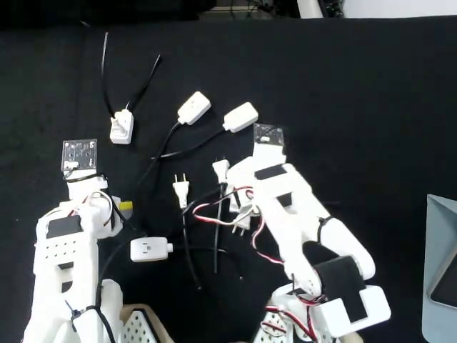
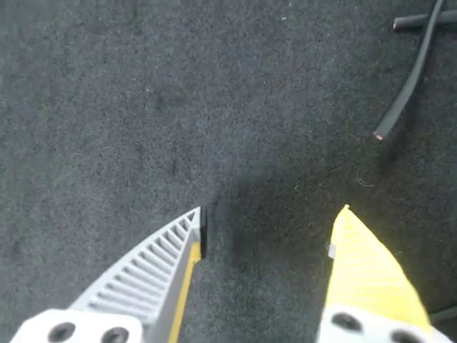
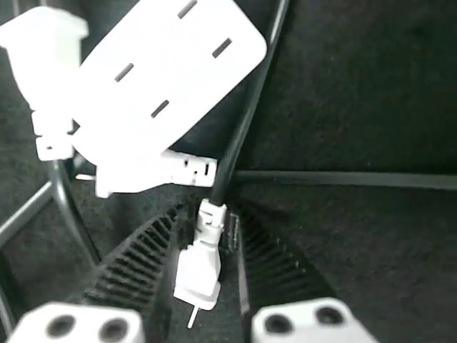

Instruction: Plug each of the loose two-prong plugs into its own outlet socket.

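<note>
Right gripper [image 3: 211, 214] is found clenched on a white plug [image 3: 200, 268], which is pinched at its body between two black ribbed fingers [image 3: 136, 275]. The prongs [image 3: 191, 314] are turned toward the wrist, and the black cord [image 3: 246, 121] is led away past the fingertips. A white socket block [image 3: 168, 71] with four slots is seen just beyond the fingertips, beside that cord; whether the two touch cannot be told. A second white connector [image 3: 46, 50] is noted at the block's edge; whether it is a plug or a socket cannot be determined.

Left gripper [image 2: 273, 210] is recorded as released, its jaws spread wide above the bare black surface [image 2: 143, 107]. One white ribbed finger [image 2: 153, 275] and one yellow finger [image 2: 364, 264] are seen. A cut cord end [image 2: 378, 134] is observed lying well apart from them.

In the high view, a first loose plug [image 1: 181, 191] and a second loose plug [image 1: 221, 169] are seen lying unplugged between the arms, the second just beside the right arm [image 1: 285, 207]. Both are laid with prongs pointing away from the arm bases. A far-middle socket [image 1: 193, 107] and a neighbouring socket [image 1: 240, 116] are placed side by side. A far-left socket [image 1: 122, 128] is set well apart from them. A near socket [image 1: 150, 249] is found just beside the left arm [image 1: 68, 243]. A grey container [image 1: 441, 271] is noted at the surface's right edge.
</note>
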Available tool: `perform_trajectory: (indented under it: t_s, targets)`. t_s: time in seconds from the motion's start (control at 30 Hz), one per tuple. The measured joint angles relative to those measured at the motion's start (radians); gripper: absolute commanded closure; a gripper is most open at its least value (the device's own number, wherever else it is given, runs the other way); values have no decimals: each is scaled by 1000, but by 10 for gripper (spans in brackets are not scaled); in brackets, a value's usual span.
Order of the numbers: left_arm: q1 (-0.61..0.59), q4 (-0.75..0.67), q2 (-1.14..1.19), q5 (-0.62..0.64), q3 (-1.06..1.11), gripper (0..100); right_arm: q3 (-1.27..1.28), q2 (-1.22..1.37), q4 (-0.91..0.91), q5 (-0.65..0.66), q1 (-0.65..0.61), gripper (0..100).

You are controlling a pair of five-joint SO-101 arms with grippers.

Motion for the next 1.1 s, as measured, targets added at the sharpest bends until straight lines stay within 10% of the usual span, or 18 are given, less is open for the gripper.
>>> perform_trajectory:
  t_s: [0.43,1.1]
  targets:
    - [0,0,0,0,0,716,3,-190,-48,385,183,909]
    - [0,0,0,0,0,716,3,-218,132,399,264,885]
